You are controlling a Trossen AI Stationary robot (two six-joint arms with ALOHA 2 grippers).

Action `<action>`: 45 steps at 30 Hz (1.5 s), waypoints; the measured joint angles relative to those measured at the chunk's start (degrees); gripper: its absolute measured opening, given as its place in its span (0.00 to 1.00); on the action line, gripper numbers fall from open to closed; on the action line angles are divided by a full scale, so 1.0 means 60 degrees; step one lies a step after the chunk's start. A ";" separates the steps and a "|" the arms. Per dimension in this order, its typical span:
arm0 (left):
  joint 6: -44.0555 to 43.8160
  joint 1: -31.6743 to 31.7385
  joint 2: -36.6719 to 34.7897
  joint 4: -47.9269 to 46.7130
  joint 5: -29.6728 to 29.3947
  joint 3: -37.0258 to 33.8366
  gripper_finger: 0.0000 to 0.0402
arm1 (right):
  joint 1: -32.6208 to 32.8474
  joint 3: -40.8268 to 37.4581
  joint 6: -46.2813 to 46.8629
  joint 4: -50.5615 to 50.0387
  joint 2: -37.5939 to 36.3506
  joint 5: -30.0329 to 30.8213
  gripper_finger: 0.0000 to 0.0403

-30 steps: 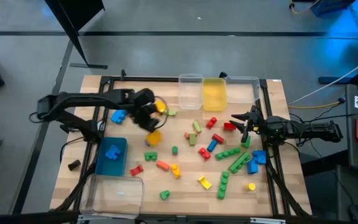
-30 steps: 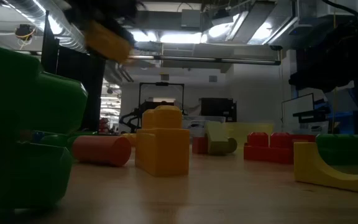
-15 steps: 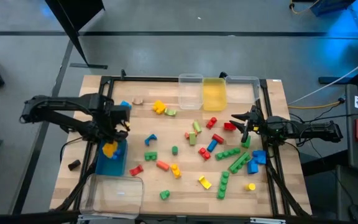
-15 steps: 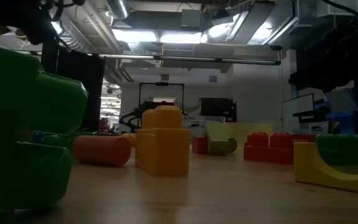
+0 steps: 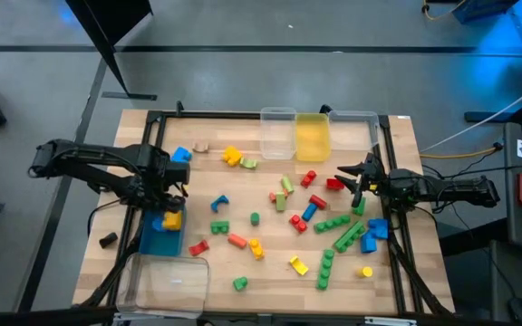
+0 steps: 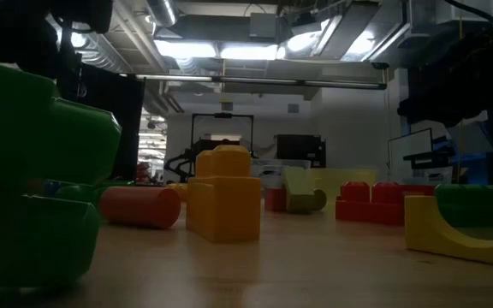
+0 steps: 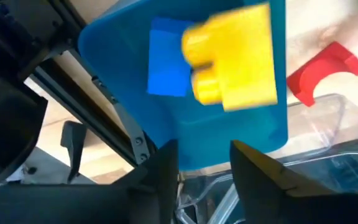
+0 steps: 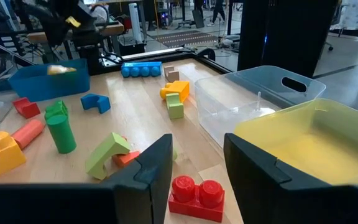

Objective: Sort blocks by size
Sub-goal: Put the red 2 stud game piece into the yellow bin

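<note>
Left hand point(image 5: 164, 192) over blue bin point(image 5: 152, 237) at worktop's left edge, fingers parted, empty; yellow block point(image 7: 232, 59) dropping into bin beside blue block point(image 7: 166, 65). Right hand point(image 5: 352, 178) half open, empty, near right edge. Most blocks point(image 5: 333, 240) unsorted mid-worktop; sorting barely begun.

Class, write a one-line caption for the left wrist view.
A yellow block drops from the open left gripper into the blue bin.
</note>
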 joint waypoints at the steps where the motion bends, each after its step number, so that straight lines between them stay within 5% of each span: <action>1: 0.0122 0.0018 0.0000 -0.0006 0.0004 -0.0009 0.35 | 0.0000 -0.0006 -0.0004 0.0082 -0.0002 -0.0003 0.36; 16: 0.1917 0.0017 -0.0004 0.2380 -0.0330 -0.0009 0.35 | -0.0002 0.1766 -0.0204 -0.2068 0.0799 -0.0676 0.36; 26: 0.2642 0.0019 -0.0004 0.3877 -0.1303 -0.0009 0.35 | 0.0006 0.2781 -0.0179 -0.3009 0.3056 -0.2190 0.36; 37: 0.3656 0.0019 -0.0004 0.5122 -0.3361 -0.0009 0.35 | -0.0002 0.3285 -0.0098 -0.3702 0.6517 -0.2143 0.36; 45: 0.4406 0.0019 -0.0004 0.5507 -0.3734 -0.0009 0.35 | -0.0002 0.3289 0.0001 -0.3797 0.7883 -0.1488 0.36</action>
